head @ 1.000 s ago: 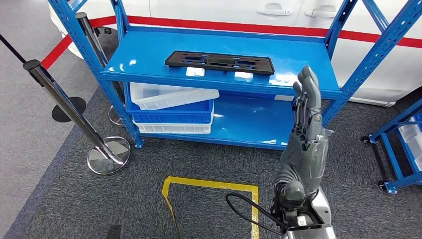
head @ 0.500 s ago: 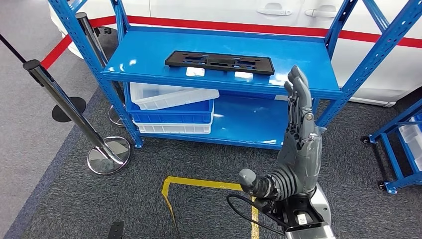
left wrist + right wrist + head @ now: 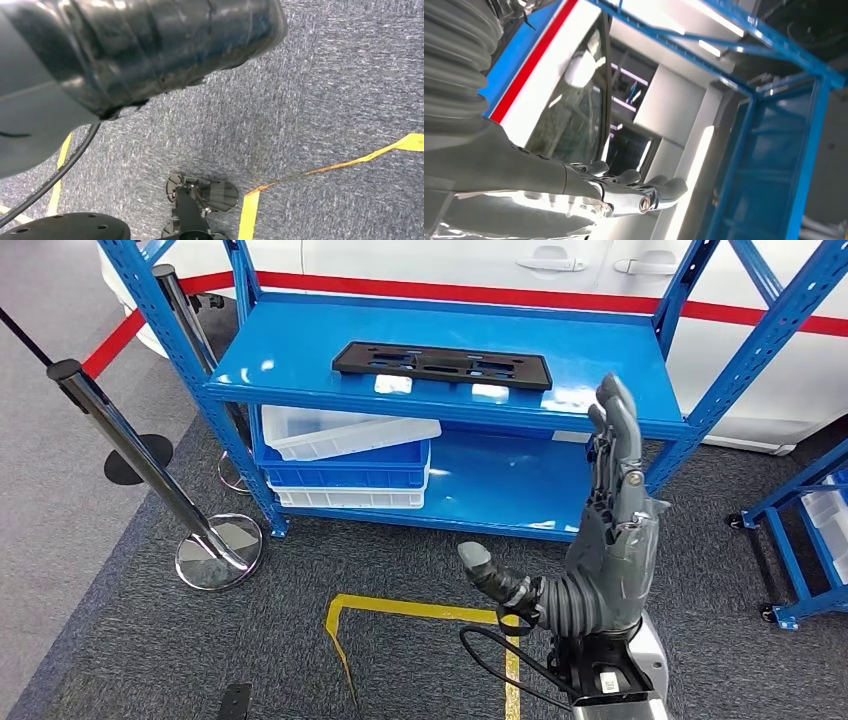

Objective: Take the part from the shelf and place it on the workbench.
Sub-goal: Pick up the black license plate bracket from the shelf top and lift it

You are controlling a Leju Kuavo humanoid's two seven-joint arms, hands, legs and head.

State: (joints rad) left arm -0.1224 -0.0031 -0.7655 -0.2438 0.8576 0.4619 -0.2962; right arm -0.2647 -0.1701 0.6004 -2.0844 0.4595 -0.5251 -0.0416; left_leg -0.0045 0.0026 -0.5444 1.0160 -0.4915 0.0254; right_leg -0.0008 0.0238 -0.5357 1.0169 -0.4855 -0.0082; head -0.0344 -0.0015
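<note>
We see the right hand (image 3: pixel 612 540) raised in front of the blue shelf (image 3: pixel 300 360), fingers (image 3: pixel 615 430) straight and pointing up, thumb (image 3: pixel 490 575) stuck out to the side; it holds nothing and its fingers are apart. The fingertips reach the front edge of the shelf's top board, towards that board's right end. The black part (image 3: pixel 441 364), a long flat plate with slots cut in it, lies flat on that top board, beyond the hand and off to the thumb's side, well apart from the fingers. Two white reflections (image 3: pixel 393 384) lie just beside the part's near edge. Below the top board, on the lower level and further out on the thumb's side, white and blue bins (image 3: pixel 345 462) sit stacked. On the grey carpet under the thumb runs a yellow tape line (image 3: pixel 425 611). Far out on the thumb's side stands a chrome barrier post (image 3: pixel 140 460) on a round base. Behind the shelf we see a white car (image 3: pixel 480 265) behind a red barrier belt. We cannot tell the state of the left hand from the left wrist view, which looks down at carpet and yellow tape
</note>
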